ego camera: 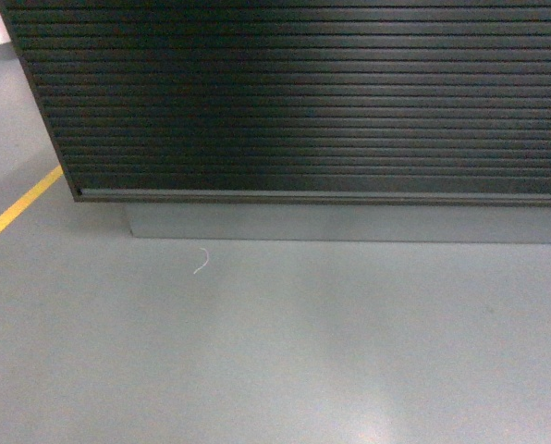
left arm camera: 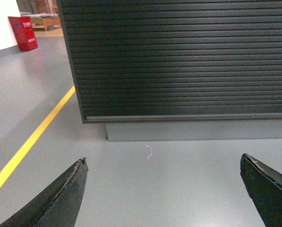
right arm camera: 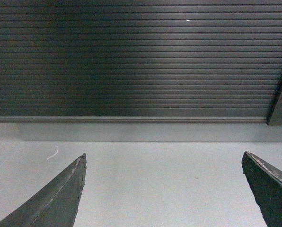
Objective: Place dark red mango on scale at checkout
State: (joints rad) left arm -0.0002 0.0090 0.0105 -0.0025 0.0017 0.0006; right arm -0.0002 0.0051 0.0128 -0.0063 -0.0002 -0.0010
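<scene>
Both the left gripper (left arm camera: 162,191) and right gripper (right arm camera: 163,189), jaws spread and empty, faced the ribbed front of the checkout (ego camera: 303,102) across bare floor (ego camera: 275,351); neither mango nor scale was in view, so nearer arm undetermined.

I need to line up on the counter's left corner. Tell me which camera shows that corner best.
The left wrist view: the checkout shows its left edge running down to the bottom corner, with the yellow floor line beside it. The head view shows the same corner nearer its frame edge. The right wrist view shows only ribbed front, no left corner.
</scene>
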